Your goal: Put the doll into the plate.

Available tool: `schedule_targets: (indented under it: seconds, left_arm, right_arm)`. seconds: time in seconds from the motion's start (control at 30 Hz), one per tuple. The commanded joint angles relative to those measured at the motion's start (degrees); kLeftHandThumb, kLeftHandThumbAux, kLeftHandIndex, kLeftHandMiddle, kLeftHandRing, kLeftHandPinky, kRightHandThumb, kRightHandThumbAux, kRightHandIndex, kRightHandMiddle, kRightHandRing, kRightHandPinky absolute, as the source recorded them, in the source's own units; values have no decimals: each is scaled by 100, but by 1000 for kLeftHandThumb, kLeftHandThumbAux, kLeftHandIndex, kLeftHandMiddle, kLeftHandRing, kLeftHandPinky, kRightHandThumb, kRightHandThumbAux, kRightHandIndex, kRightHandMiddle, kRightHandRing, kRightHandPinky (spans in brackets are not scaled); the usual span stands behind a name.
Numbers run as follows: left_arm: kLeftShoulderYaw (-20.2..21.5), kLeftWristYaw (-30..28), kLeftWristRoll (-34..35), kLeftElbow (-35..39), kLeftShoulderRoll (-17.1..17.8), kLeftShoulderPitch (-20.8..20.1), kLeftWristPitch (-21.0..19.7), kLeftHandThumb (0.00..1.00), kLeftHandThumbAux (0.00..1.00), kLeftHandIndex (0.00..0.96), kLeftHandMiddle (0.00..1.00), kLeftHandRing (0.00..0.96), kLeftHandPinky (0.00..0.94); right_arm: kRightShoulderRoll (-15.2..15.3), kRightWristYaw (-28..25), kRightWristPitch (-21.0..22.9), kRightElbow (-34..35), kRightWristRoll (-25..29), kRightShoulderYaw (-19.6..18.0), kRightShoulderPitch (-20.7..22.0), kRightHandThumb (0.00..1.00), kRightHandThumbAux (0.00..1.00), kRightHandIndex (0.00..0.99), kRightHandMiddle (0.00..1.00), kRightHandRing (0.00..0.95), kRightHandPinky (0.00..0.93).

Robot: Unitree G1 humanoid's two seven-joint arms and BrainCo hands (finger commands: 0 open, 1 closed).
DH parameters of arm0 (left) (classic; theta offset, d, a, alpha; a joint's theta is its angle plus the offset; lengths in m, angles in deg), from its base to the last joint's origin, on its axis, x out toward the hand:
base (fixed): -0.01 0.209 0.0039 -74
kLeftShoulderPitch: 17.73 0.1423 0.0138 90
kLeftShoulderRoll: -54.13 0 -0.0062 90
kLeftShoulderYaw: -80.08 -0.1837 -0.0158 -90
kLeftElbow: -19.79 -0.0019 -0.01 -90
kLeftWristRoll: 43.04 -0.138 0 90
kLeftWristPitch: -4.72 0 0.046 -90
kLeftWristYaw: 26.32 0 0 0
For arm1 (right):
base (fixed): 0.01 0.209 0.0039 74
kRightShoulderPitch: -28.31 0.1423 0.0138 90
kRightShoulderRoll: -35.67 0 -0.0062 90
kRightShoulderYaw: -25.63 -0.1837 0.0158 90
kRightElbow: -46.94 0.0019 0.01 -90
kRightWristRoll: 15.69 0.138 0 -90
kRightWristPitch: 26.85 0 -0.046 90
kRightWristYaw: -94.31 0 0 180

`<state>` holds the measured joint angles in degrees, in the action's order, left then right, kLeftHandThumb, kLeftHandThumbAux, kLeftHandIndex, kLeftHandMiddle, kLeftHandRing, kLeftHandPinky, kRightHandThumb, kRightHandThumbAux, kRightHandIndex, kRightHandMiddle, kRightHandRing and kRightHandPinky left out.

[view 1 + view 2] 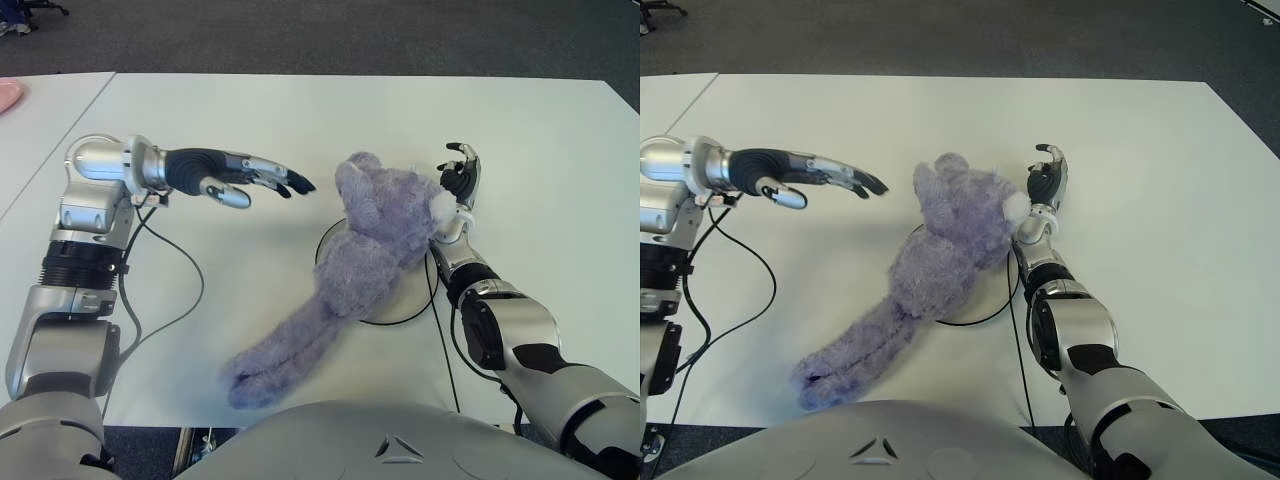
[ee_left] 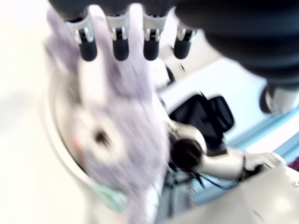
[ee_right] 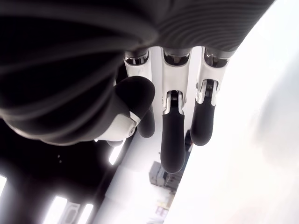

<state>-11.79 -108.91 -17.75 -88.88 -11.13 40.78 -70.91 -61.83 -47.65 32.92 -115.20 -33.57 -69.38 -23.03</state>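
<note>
Lying across the plate [image 1: 331, 243] on the table [image 1: 300, 120], the doll [image 1: 355, 252] sits between the two hands and in neither. The left hand [image 1: 235, 177] hovers to its left, apart from it, fingers stretched out and empty, pointing toward the doll's legs. The right hand [image 1: 460, 180] stands just beside the tail on the right, fingers relaxed, holding nothing. The doll's long axis runs diagonally: legs far and right, head over the plate, long ears trailing near and left toward the robot's body.
</note>
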Motion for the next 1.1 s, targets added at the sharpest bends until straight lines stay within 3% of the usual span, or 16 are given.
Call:
schedule_targets:
  seconds: [0.03, 0.33, 0.5, 0.8, 0.9, 0.97, 1.1]
  left_arm:
    - [254, 76, -339, -1310, 86, -669, 287, 289, 272, 0, 0, 0, 0]
    - [1000, 684, -201, -3000, 121, -1119, 210, 236, 291, 0, 0, 0, 3]
    - [1499, 1265, 64, -3017, 9, -1115, -122, 193, 269, 0, 0, 0, 44]
    - [1816, 1952, 181, -3015, -226, -1161, -606, 158, 266, 0, 0, 0, 30]
    - [1848, 2231, 197, -2770, -398, -1059, -731, 152, 285, 0, 0, 0, 37]
    - [1821, 2587, 124, -2907, -764, -1045, -612, 152, 310, 0, 1, 0, 63]
    - [1831, 3138, -122, -4090, -1281, -1406, -240, 143, 407, 0, 14, 19, 125]
  right_arm:
    - [-457, -214, 596, -661, 35, 17, -1044, 1000, 703, 299, 236, 482, 373]
    - [-449, -150, 616, -661, -40, 88, -1033, 1000, 707, 300, 237, 496, 348]
    - [-439, -209, 623, -662, -41, 101, -1042, 1000, 707, 301, 238, 494, 349]
    - [-437, -166, 629, -660, -61, 144, -1043, 1000, 698, 303, 240, 446, 429]
    - [-434, -134, 631, -660, -81, 168, -1043, 1000, 695, 305, 240, 432, 470]
    - [-429, -119, 629, -659, -92, 180, -1039, 1000, 695, 307, 239, 427, 486]
    - [-422, -168, 624, -660, -71, 180, -1031, 1000, 694, 310, 237, 422, 502]
